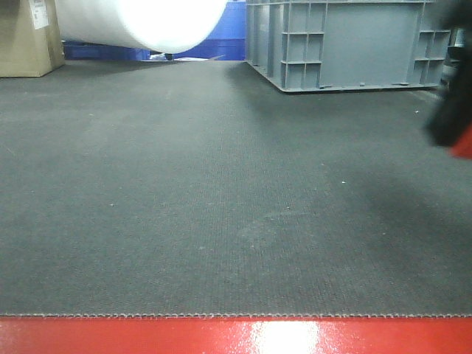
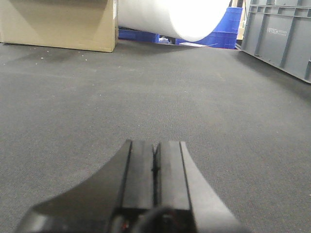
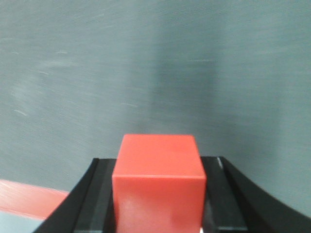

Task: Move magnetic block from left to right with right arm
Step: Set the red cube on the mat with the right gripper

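Front view: wide dark grey tabletop (image 1: 221,192) with a glossy red edge (image 1: 236,335) along the near side; grey crate (image 1: 346,44), cardboard box (image 1: 29,37), white roll (image 1: 144,22) and blue bins (image 1: 221,37) at the far end. At the right margin, a blurred black right end effector (image 1: 451,110) held above the mat, a sliver of the red magnetic block (image 1: 464,144) showing beneath it. No block anywhere on the left or centre of the mat.

Left wrist view: left end effector (image 2: 154,165) low over bare mat, fingers (image 2: 140,167) pressed together, clenched on nothing, well apart from the action.

Right wrist view: magnetic block (image 3: 159,184) seated squarely between the two black fingers (image 3: 95,204) of the right end effector (image 3: 159,213), grasped on both side faces, top face level. Grey mat beyond smeared with blur; a strip of red edge at the lower left corner. Contact between block and mat not visible from here; judged lifted clear, given the front view.

Step in hand, by judgement: carry phase, block already at the right side of the workspace. Next move likely calls for a higher carry in toward the centre of the mat, block kept gripped.
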Robot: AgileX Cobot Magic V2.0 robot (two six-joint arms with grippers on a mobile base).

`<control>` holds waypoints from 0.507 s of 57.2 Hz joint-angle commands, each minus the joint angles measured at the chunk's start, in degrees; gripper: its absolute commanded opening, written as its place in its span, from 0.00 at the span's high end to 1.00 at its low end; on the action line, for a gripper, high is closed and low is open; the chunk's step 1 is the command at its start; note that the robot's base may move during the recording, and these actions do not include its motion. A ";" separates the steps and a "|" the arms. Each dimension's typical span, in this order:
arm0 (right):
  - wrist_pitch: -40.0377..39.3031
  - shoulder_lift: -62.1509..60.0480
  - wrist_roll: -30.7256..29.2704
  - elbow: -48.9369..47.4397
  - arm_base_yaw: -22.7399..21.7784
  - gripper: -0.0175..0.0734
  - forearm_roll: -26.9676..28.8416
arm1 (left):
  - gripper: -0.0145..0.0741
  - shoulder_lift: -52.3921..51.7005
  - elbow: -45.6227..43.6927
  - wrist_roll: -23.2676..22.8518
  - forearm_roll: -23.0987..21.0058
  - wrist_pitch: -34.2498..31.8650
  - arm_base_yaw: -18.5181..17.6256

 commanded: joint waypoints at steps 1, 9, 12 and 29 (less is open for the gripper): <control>-0.46 4.20 9.33 -6.32 4.35 0.45 -4.32 | 0.98 -0.54 0.46 -0.43 -0.15 -4.65 -0.38; 3.93 11.50 17.21 -14.68 10.92 0.45 -9.01 | 0.98 -0.54 0.46 -0.43 -0.15 -4.65 -0.38; 5.55 14.39 17.49 -17.72 12.66 0.45 -9.01 | 0.98 -0.54 0.46 -0.43 -0.15 -4.65 -0.38; 9.18 28.10 17.53 -30.42 19.36 0.45 -8.33 | 0.98 -0.54 0.46 -0.43 -0.15 -4.65 -0.38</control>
